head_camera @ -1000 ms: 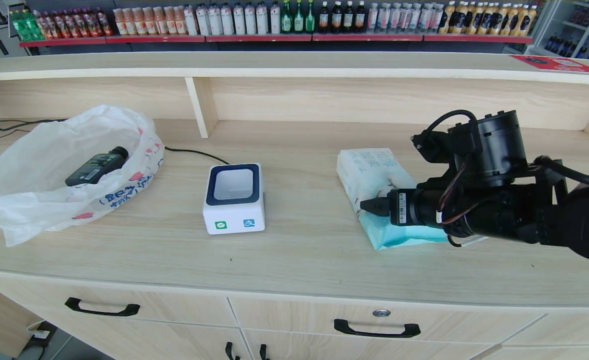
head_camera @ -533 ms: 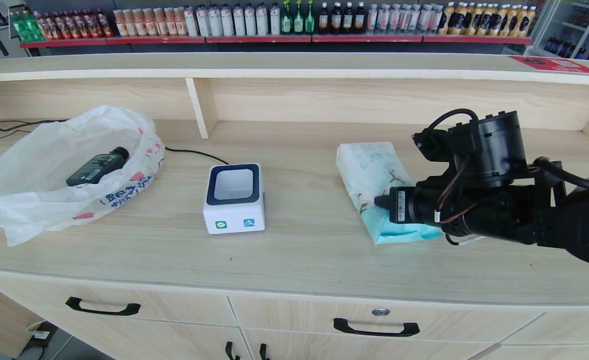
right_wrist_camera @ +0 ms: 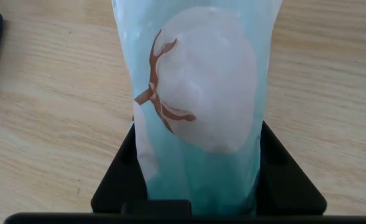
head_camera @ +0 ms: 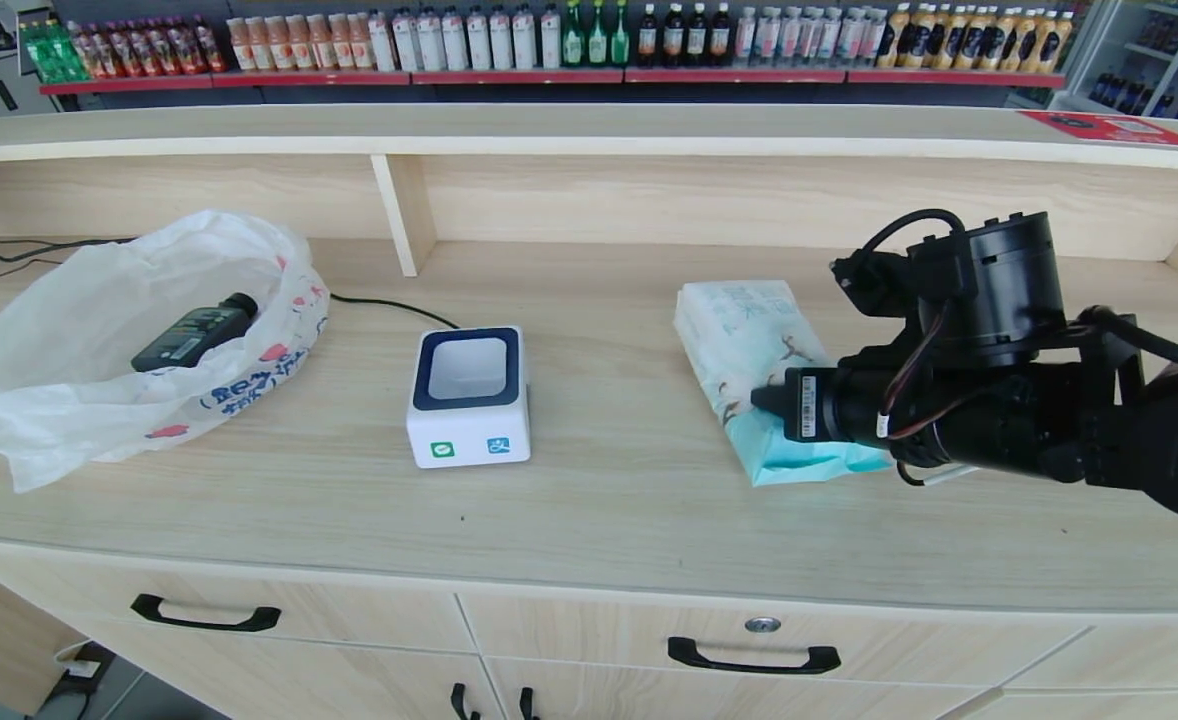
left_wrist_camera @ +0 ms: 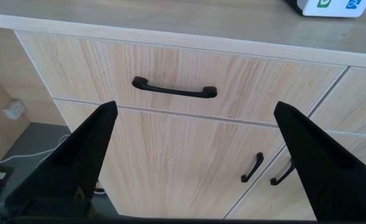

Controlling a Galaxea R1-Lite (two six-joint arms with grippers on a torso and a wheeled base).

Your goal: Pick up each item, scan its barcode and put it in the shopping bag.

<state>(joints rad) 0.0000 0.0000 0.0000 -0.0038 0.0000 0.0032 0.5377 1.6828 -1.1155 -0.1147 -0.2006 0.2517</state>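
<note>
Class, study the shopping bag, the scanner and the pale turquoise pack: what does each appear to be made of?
The shopping bag looks like thin, translucent white plastic film, crumpled and printed. The scanner: probably hard moulded plastic, smooth white body, dark blue frame. The pack: soft glossy plastic wrap, creased and shiny, likely over tissues.
</note>
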